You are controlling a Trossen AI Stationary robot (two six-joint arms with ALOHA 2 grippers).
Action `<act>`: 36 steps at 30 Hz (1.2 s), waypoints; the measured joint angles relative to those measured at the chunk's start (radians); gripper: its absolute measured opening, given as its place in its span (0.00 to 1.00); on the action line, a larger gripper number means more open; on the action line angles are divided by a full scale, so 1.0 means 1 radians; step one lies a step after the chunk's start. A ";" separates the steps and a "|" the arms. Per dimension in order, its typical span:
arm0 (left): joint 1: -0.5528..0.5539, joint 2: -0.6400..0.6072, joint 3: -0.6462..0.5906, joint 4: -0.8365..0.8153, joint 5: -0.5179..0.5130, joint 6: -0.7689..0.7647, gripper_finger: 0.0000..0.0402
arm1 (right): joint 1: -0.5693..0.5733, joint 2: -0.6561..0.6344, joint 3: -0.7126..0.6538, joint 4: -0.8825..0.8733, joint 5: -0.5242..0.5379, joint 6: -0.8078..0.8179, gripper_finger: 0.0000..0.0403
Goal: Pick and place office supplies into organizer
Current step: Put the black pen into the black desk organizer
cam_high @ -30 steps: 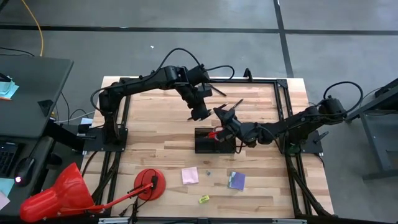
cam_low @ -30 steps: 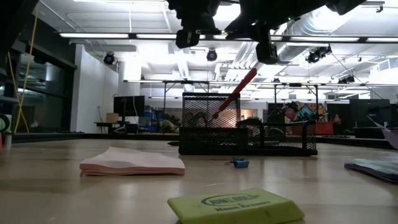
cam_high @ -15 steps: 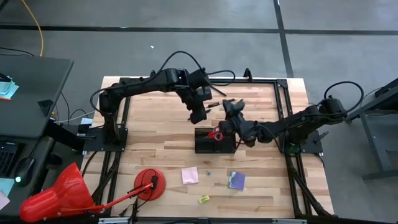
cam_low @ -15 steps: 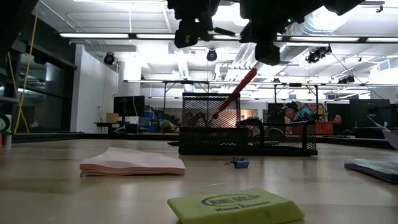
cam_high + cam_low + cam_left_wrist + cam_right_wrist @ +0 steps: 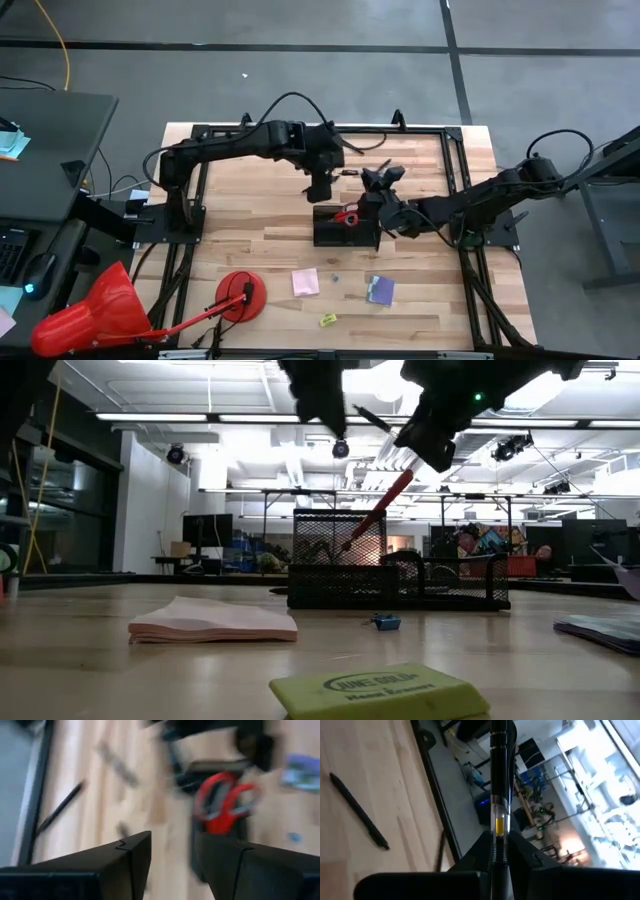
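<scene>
The black mesh organizer [image 5: 345,226] stands mid-table, also in the low view [image 5: 400,575]. The red-handled scissors [image 5: 346,215] stick up out of it, handles on top [image 5: 225,805]. My right gripper [image 5: 385,195] hovers over the organizer's far right corner, shut on a dark pen [image 5: 497,795]. My left gripper [image 5: 172,855] is open and empty above the organizer's far left side [image 5: 320,185]. Another dark pen [image 5: 357,817] lies flat on the wood. The pink sticky pad [image 5: 305,282], purple pad [image 5: 380,290] and yellow eraser [image 5: 327,320] lie toward the near edge. My right gripper pinches the dark pen between its two fingers near the sprung end, just below the clear section with the yellow insert [image 5: 497,837]. The pen runs on along the fingers' line and is lifted clear, its free end [image 5: 500,730] slanting up and away from the table.
A small blue piece [image 5: 385,622] lies on the wood in front of the organizer. A red disc with a stick [image 5: 240,296] and a big red cone [image 5: 90,315] sit at the near left. Black frame rails [image 5: 455,180] border the table.
My right gripper has drifted toward the table's right and turned, swinging the held pen with it. My left gripper has turned about above the organizer's far left side and is still moving; its wrist view is smeared.
</scene>
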 joint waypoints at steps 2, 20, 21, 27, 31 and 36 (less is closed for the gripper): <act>-0.020 -0.016 -0.001 0.029 0.056 0.041 0.33 | 0.010 -0.027 -0.001 -0.094 0.025 0.089 0.04; 0.001 -0.480 -0.892 1.012 0.243 0.079 0.18 | 0.194 -0.203 -0.002 -0.424 -0.164 0.622 0.04; 0.003 -0.503 -0.943 1.088 0.246 0.085 0.18 | 0.194 -0.203 -0.002 -0.396 -0.196 0.625 0.04; -0.005 -0.600 -1.185 1.512 0.266 0.054 0.18 | 0.190 -0.202 -0.001 -0.139 -0.424 0.526 0.04; -0.015 -0.624 -1.269 1.739 0.299 0.001 0.18 | 0.153 -0.198 -0.001 0.022 -0.644 0.482 0.04; -0.050 -0.632 -1.287 1.795 0.308 0.000 0.18 | 0.058 -0.184 -0.001 0.075 -0.769 0.486 0.04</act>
